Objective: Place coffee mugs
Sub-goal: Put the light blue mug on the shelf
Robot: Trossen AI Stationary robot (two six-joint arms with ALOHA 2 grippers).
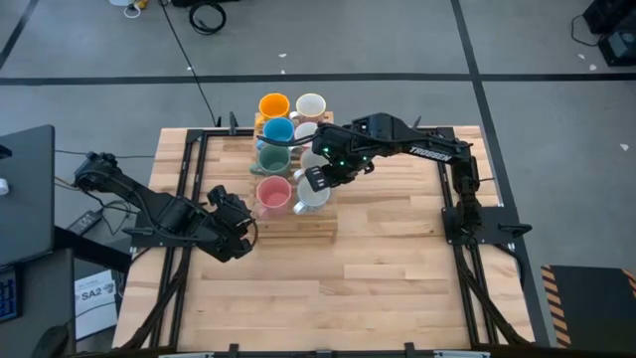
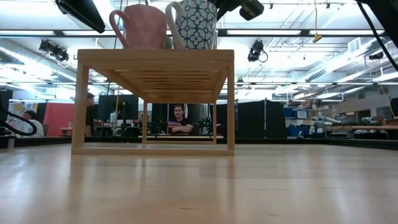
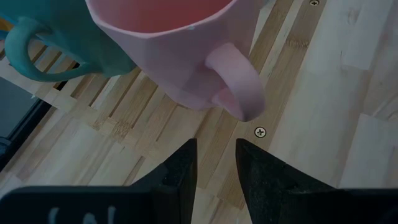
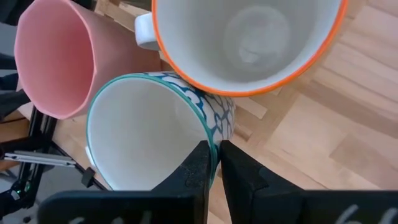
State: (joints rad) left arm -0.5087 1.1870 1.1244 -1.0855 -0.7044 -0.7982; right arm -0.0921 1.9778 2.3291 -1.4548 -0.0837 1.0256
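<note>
A low wooden rack (image 1: 298, 224) stands mid-table with several coffee mugs on its top: orange (image 1: 273, 104), white (image 1: 311, 104), blue (image 1: 278, 130), green (image 1: 272, 157), pink (image 1: 273, 193) and a white mug with a blue pattern (image 1: 311, 197). My right gripper (image 1: 318, 179) is over the patterned mug (image 4: 149, 137) and shut on it. An orange-rimmed white mug (image 4: 249, 43) stands just beyond. My left gripper (image 1: 236, 214) hangs open near the rack's left end. Its fingers (image 3: 214, 168) point at the pink mug's handle (image 3: 239, 87) and touch nothing. My right gripper has the patterned mug's rim (image 4: 214, 142) between its two fingers, one finger (image 4: 199, 168) inside the mug and one (image 4: 239, 177) outside. The fingers come from above, slanting down. The mug stands upright with its bottom (image 2: 194, 46) on the rack's top.
The rack (image 2: 155, 99) is an open frame with a slatted top; pink (image 2: 140, 26) and patterned (image 2: 194, 23) mugs stand at its near edge. Bare tabletop (image 1: 397, 259) lies in front of and to the right of the rack. People sit in the room beyond.
</note>
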